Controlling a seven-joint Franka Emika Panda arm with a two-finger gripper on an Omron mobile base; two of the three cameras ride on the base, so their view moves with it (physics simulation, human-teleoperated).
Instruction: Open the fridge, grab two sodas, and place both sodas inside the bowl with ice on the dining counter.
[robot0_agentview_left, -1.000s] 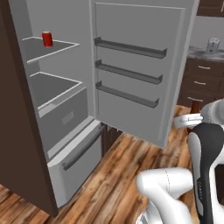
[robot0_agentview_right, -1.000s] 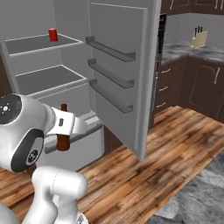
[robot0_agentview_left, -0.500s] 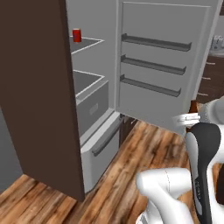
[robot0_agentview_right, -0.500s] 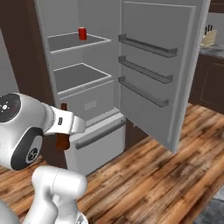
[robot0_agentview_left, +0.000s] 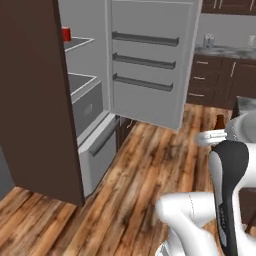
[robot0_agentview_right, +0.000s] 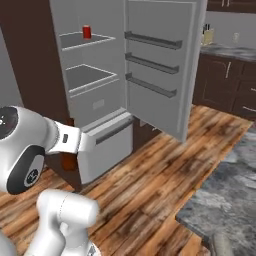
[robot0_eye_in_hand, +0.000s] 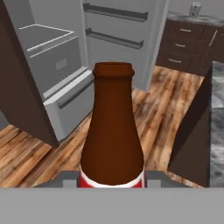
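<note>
My gripper (robot0_eye_in_hand: 112, 181) is shut on the dark brown bottle (robot0_eye_in_hand: 112, 131) with a red label, held upright; its neck (robot0_agentview_left: 219, 121) rises above my hand. The fridge (robot0_agentview_right: 95, 80) stands with its door (robot0_agentview_left: 150, 60) swung wide open, and the red can (robot0_agentview_right: 87, 31) stands on the top shelf, also seen as the can (robot0_agentview_left: 66, 34) past the brown side panel. The marbled dining counter (robot0_agentview_right: 225, 185) lies at my right, with its edge (robot0_eye_in_hand: 217, 122) close by. The bowl and the ice are out of view.
The fridge's lower drawer (robot0_agentview_left: 100, 150) stands slightly out. A dark brown panel (robot0_agentview_left: 35, 100) flanks the fridge on the left. Dark cabinets (robot0_agentview_left: 220, 80) with a grey top line the back wall. Wooden floor (robot0_agentview_right: 150, 175) lies between fridge and counter.
The base has turned away from the fridge, so the whole scene has shifted and the dining counter has come into view. The bottle stays in my shut gripper.
</note>
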